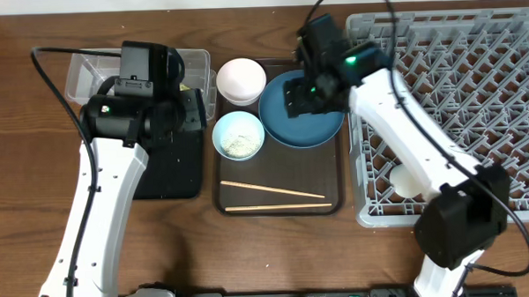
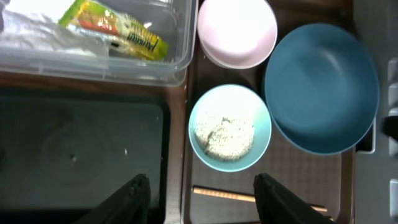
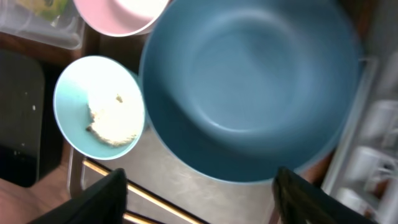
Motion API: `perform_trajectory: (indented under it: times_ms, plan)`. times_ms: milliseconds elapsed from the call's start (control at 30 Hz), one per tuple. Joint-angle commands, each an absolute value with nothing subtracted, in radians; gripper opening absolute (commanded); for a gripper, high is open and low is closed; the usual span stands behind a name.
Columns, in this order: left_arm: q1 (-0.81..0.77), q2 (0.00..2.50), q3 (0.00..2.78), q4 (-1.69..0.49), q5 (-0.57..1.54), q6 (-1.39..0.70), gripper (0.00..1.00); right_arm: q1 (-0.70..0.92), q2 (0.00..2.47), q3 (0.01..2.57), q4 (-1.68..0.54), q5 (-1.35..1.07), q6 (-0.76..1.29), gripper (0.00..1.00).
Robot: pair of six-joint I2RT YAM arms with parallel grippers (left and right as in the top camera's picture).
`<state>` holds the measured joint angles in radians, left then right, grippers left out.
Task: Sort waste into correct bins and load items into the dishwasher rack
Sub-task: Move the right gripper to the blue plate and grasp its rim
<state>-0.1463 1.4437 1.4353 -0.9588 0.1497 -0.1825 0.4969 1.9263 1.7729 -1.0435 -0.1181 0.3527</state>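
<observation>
Our right gripper (image 3: 205, 200) is hanging just above the dark blue plate (image 3: 249, 87), its black fingers (image 3: 102, 199) spread wide and gripping nothing. We are looking down on a round, smooth, matte plate with a shallow dish and a raised rim, lying flat at the right end of the brown serving tray (image 1: 337, 199), just beside the grey lattice rack (image 1: 473, 71) with its rows of upright pegs.

Our left gripper (image 2: 205, 202) is hovering with its fingers likewise apart and empty, just left of the light-blue bowl (image 2: 230, 127). We are seeing a light-blue inside holding a clump of grainy rice scraps (image 2: 224, 134). Above it a small white bowl (image 2: 236, 31) is sitting, glossy and empty, touching the plate's rim.

Two thin wooden chopsticks (image 1: 275, 194) are lying near the tray's front edge, angled slightly towards each other. To the left, the clear plastic tub (image 2: 180, 62) is holding a crinkled yellow-green printed wrapper (image 2: 115, 28), and the shallow black tray (image 2: 74, 143) is lying just in front of it. A white cup (image 1: 405, 181) is resting in the rack's near left corner.
</observation>
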Motion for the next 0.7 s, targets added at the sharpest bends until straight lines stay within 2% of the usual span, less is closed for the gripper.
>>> perform_trajectory:
  times_ms: [0, 100, 200, 467, 667]
  plan:
    - [-0.147, 1.444, 1.456, -0.983, 0.141, -0.176, 0.58, 0.525, 1.942, 1.782, -1.048, -0.065, 0.43, 0.64]
    - [-0.147, 1.444, 1.454, -0.993, 0.141, -0.176, 0.62, 0.531, 1.964, 1.781, -1.095, -0.012, 0.504, 0.57]
    - [-0.147, 1.444, 1.452, -0.994, 0.14, -0.176, 0.66, 0.531, 1.981, 1.777, -1.145, 0.027, 0.566, 0.55]
    - [-0.147, 1.444, 1.444, -0.992, 0.14, -0.176, 0.79, 0.531, 2.048, 1.768, -1.201, 0.053, 0.616, 0.51]
    - [-0.147, 1.444, 1.444, -0.994, 0.14, -0.176, 0.85, 0.53, 2.119, 1.753, -1.239, 0.052, 0.659, 0.5]
